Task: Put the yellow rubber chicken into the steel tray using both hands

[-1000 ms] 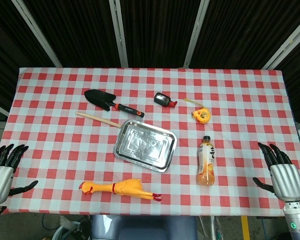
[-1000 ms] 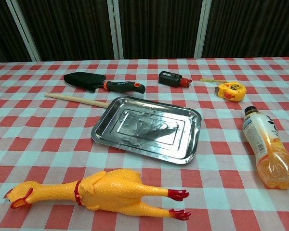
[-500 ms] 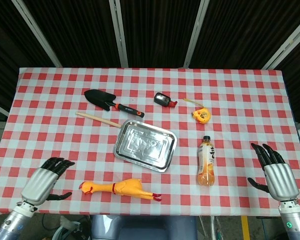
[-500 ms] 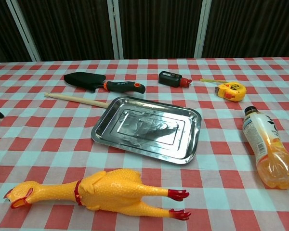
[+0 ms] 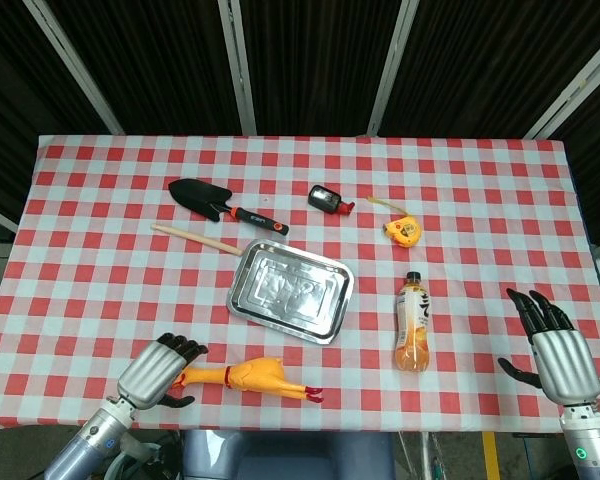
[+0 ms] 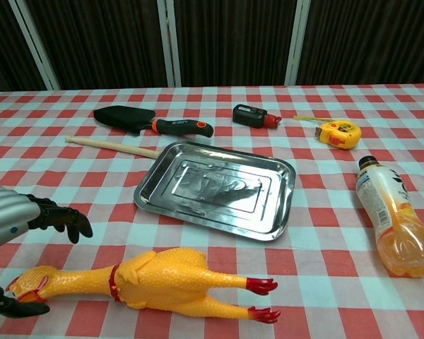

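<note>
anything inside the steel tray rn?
Nothing visible in the steel tray: both views show only its bare embossed floor with reflections. What lies under it is hidden. The yellow rubber chicken lies on the cloth in front, with the left robot hand over its head end.

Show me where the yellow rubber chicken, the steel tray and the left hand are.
yellow rubber chicken (image 6: 166,282), chest view, on its body.
steel tray (image 5: 246,270), head view, on its near-left rim.
left hand (image 5: 160,372), head view, on its back.

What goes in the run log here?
left hand open over rubber chicken head | right hand open | steel tray empty
</note>
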Robot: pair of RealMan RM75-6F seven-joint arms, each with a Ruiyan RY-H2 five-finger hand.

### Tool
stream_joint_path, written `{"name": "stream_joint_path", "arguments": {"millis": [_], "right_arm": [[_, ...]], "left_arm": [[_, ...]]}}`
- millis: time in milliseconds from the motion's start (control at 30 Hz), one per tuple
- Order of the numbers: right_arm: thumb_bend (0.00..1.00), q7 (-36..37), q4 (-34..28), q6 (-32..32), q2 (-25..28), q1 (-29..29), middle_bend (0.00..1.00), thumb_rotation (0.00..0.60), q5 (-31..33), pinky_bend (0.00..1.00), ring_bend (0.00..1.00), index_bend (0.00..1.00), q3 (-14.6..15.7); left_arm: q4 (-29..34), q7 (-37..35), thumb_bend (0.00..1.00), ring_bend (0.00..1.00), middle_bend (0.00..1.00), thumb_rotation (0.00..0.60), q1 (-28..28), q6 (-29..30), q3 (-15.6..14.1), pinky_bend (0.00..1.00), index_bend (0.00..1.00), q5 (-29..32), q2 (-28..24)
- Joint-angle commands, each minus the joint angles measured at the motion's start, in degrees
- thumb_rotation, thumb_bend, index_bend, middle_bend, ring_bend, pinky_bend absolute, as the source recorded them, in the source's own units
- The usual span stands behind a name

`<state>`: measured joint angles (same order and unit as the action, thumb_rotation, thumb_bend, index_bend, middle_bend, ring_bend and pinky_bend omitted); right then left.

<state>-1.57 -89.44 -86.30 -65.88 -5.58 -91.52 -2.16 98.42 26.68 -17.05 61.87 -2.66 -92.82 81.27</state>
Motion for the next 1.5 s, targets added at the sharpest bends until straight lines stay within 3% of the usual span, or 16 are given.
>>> {"name": "stream_joint_path", "arguments": {"millis": [33, 367, 700, 1000, 1167, 1500], "right_arm": [[0.18, 0.07, 0.02, 0.0, 0.04, 0.16, 0.16, 0.6, 0.3, 0.21, 0.11, 0.0, 0.04], [0.18, 0.86, 0.53, -0.07, 0.04, 0.7, 0.16, 0.6, 1.16, 0.21, 0.11, 0.0, 0.16], [0.18, 2.29, 1.62, -0.34, 0.0, 1.54, 0.16, 0.6, 2.15, 0.21, 0.11, 0.0, 0.3], [0.18, 2.8, 1.94, -0.6, -0.03, 1.96, 0.16, 0.6, 2.46, 0.21, 0.11, 0.0, 0.24], [0.18, 3.23, 0.95, -0.71, 0.29, 1.64, 0.16, 0.6, 1.37, 0.21, 0.11, 0.0, 0.31], [0.18, 9.95, -2.25, 0.1, 2.71, -0.25, 0.16, 0.6, -2.88, 0.21, 0.11, 0.0, 1.15]], "left_arm": [[-0.76, 2.1, 0.04, 0.29, 0.33, 0.6, -1.44, -2.56, 1.03, 0.33, 0.26, 3.41, 2.2], [-2.12, 1.15, 0.24, 0.32, 0.36, 0.6, -4.02, -4.24, 0.8, 0.38, 0.29, 4.32, 5.0], [-3.61, 1.33, 0.27, 0.33, 0.38, 0.6, -5.41, -5.47, 0.17, 0.39, 0.3, 6.49, 6.67], [-5.22, -1.75, 0.38, 0.42, 0.48, 0.6, -5.92, -3.74, -0.78, 0.45, 0.4, 4.84, 7.82], [-6.83, -5.36, 0.47, 0.5, 0.57, 0.6, -6.49, -2.25, -1.02, 0.54, 0.5, 2.54, 8.19], [-8.03, -11.69, 0.64, 0.58, 0.65, 0.6, -8.71, 1.45, 1.11, 0.65, 0.59, -1.32, 5.51]]}}
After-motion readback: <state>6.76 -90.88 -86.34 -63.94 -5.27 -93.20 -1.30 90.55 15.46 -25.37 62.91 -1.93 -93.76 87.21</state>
